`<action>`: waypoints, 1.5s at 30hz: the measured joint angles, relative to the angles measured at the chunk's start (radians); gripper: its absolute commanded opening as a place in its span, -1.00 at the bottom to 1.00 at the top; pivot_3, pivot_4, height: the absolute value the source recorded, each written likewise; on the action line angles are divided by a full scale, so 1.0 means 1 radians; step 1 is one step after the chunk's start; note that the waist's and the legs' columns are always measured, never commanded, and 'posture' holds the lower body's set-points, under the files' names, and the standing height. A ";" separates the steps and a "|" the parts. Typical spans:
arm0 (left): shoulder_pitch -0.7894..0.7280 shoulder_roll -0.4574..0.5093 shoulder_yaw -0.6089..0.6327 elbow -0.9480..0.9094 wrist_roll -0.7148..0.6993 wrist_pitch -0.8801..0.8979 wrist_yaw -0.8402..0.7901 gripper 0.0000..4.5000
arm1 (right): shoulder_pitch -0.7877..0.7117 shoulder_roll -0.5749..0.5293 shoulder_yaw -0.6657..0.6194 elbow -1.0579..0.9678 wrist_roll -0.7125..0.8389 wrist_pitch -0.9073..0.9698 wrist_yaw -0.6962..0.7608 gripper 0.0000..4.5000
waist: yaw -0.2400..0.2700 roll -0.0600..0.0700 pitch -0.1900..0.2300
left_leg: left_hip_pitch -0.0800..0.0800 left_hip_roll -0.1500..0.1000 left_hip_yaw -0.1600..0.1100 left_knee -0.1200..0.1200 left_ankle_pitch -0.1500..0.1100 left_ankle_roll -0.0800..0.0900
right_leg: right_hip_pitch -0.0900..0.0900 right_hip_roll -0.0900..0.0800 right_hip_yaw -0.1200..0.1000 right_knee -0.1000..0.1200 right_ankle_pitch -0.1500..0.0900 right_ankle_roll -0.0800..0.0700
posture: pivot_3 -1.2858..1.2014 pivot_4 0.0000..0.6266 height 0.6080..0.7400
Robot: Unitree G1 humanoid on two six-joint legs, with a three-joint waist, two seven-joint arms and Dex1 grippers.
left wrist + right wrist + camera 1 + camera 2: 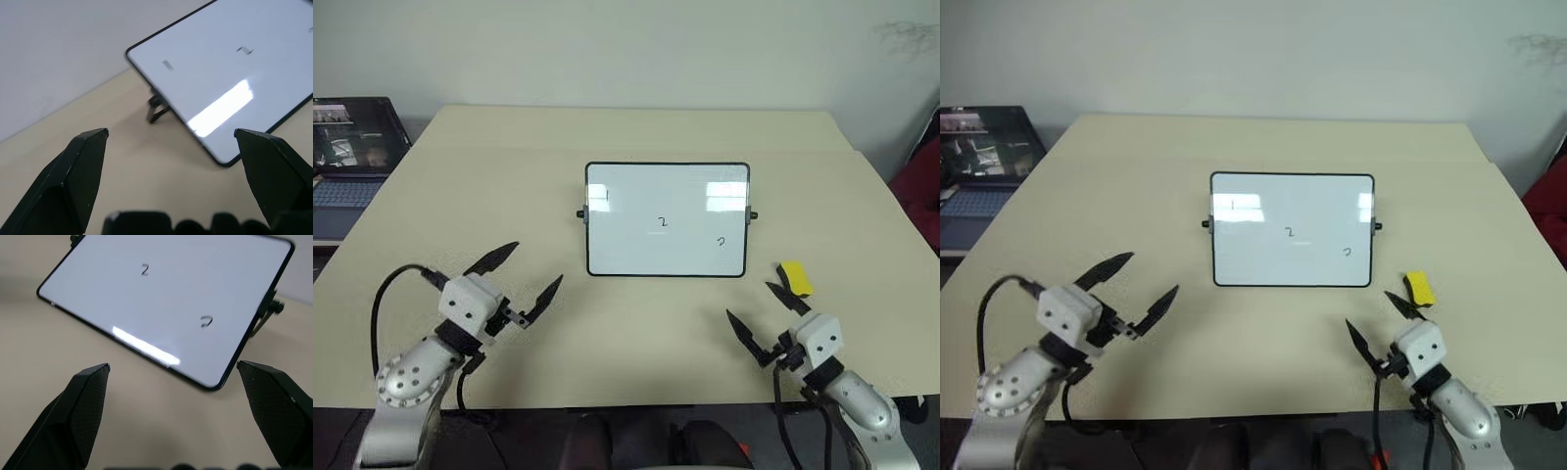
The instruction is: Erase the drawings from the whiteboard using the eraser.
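While both the left gripper (528, 272) and the right gripper (756, 314) hung wide open and empty, the propped whiteboard (667, 219) risked toppling if the yellow eraser (794, 278) pressed hard.

- Your two head views look forward and down over the beige table (636, 137).
- Each wrist view sits low and close, facing the small dark-framed glossy white board (667, 219), which all four views share.

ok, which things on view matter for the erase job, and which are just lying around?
Job:
- whiteboard, propped on the table
- drawings: three small marks, all unerased
- eraser, yellow, on the table right of the board
- right gripper, open, nearest the eraser
- left gripper, open, empty

Lying about:
- laptop, off the table's left edge
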 measured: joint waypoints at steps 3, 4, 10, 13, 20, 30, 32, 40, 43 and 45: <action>-0.069 0.057 -0.031 -0.031 -0.086 0.128 -0.082 1.00 | -0.046 -0.012 -0.039 -0.018 0.043 0.056 -0.003 0.99 | 0.001 0.000 0.000 | -0.001 0.000 0.000 0.000 0.000 0.000 | 0.000 0.003 0.000 -0.001 0.000 -0.001 | 0.03 -0.52 1.00; -0.092 0.077 -0.039 -0.039 -0.115 0.168 -0.109 1.00 | -0.059 -0.011 -0.054 -0.029 0.065 0.087 -0.013 0.99 | 0.001 0.000 0.000 | -0.001 0.000 0.000 0.000 0.000 0.000 | 0.000 0.003 0.000 0.000 0.001 -0.001 | 0.03 -0.52 1.00; -0.131 0.219 -0.103 -0.104 -0.194 0.333 -0.300 1.00 | -0.101 -0.034 -0.201 -0.067 0.244 0.339 -0.072 0.99 | 0.001 0.002 0.002 | -0.001 0.000 0.001 0.000 -0.001 -0.001 | 0.000 0.003 0.002 -0.001 0.001 -0.002 | 0.03 -0.52 1.00; -0.154 0.236 -0.131 -0.113 -0.209 0.375 -0.356 1.00 | -0.117 -0.109 -0.262 -0.122 0.303 0.523 -0.114 0.99 | 0.001 0.005 0.003 | -0.001 0.000 0.001 0.000 -0.001 -0.001 | -0.001 0.003 0.003 0.000 0.001 -0.001 | 0.03 -0.52 1.00; -0.318 0.222 -0.155 -0.110 -0.230 0.423 -0.395 1.00 | -0.219 -0.155 -0.282 -0.237 0.414 0.937 -0.251 0.99 | -0.002 0.004 0.003 | -0.001 -0.001 0.001 0.000 -0.001 0.000 | -0.001 0.004 0.004 -0.001 0.000 0.000 | 0.03 -0.52 1.00; -0.363 0.200 -0.247 -0.103 -0.228 0.432 -0.475 1.00 | -0.463 -0.091 -0.269 -0.162 0.433 1.231 -0.415 0.99 | -0.001 0.004 0.004 | -0.003 -0.001 0.003 0.001 -0.001 0.000 | -0.004 0.005 0.006 -0.001 0.001 0.000 | 0.03 -0.52 1.00; -0.377 0.198 -0.252 -0.110 -0.229 0.439 -0.474 1.00 | -0.479 -0.098 -0.268 -0.139 0.416 1.239 -0.416 0.99 | 0.001 0.004 0.004 | -0.004 -0.001 0.003 0.000 -0.001 0.000 | -0.004 0.005 0.006 -0.001 0.000 0.000 | 0.03 -0.52 1.00; -0.396 0.175 -0.253 -0.122 -0.231 0.473 -0.457 1.00 | -0.480 -0.123 -0.221 -0.012 0.330 1.216 -0.375 0.99 | 0.000 0.004 0.004 | -0.007 -0.001 0.004 0.000 -0.002 0.000 | -0.008 0.005 0.007 0.000 0.001 -0.001 | 0.03 -0.52 1.00; -0.402 0.164 -0.253 -0.122 -0.232 0.488 -0.449 1.00 | -0.484 -0.131 -0.216 0.026 0.309 1.201 -0.351 0.99 | 0.000 0.004 0.004 | -0.007 -0.001 0.004 0.000 -0.002 0.000 | -0.008 0.006 0.007 0.000 0.001 -0.001 | 0.03 -0.52 1.00; -0.403 0.157 -0.253 -0.122 -0.232 0.492 -0.446 1.00 | -0.490 -0.132 -0.216 0.046 0.303 1.194 -0.336 0.99 | 0.000 0.004 0.004 | -0.007 -0.001 0.004 0.000 -0.002 0.000 | -0.008 0.006 0.007 0.000 0.001 -0.001 | 0.03 -0.52 1.00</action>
